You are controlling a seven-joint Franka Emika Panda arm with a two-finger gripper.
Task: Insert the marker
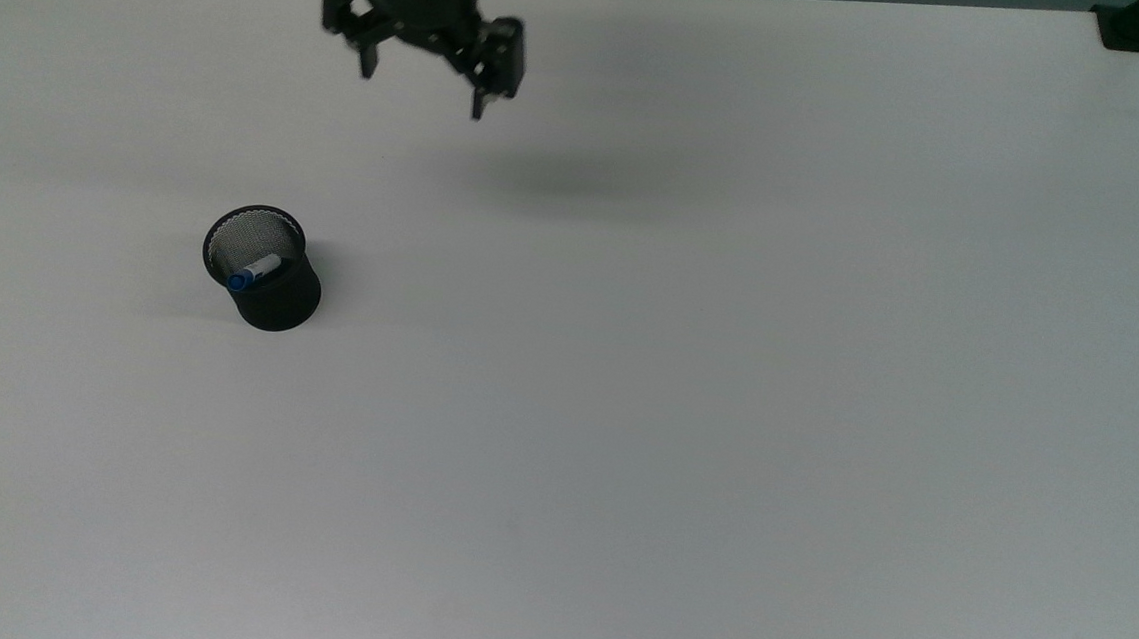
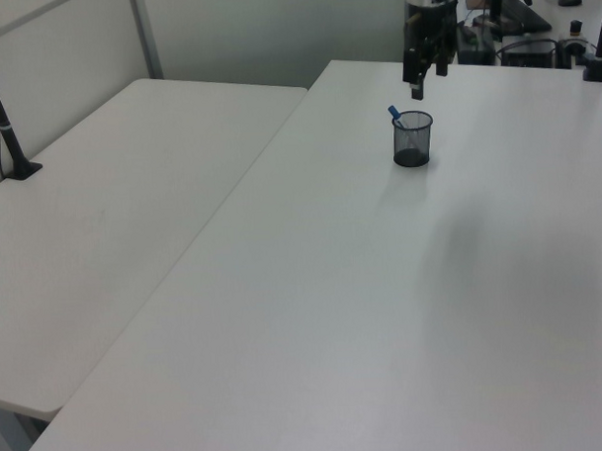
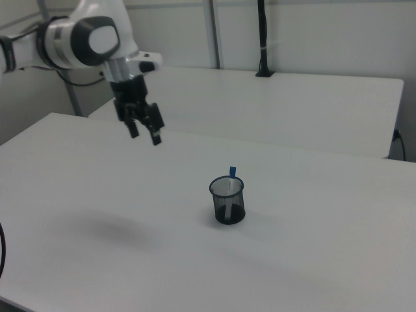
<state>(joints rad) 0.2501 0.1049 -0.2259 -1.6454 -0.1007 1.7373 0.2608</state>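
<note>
marker (image 1: 254, 271): inside black mesh cup (image 1: 266, 283), leaning on rim, blue cap up | gripper (image 1: 424, 77): fingers spread, empty, raised well apart from cup, toward the top view's upper right | cup upright on white table (image 1: 726, 371)

Smooth, matt white bench (image 1: 723, 420) surface. Black wire-mesh metal cup (image 1: 262, 280), its weave seen through at the rim. Slim white-barrelled marker with a smooth blue plastic-looking cap (image 1: 252, 271). Matt black two-finger gripper (image 1: 423, 89) beneath a glossy white arm casing (image 3: 91, 39).
</note>
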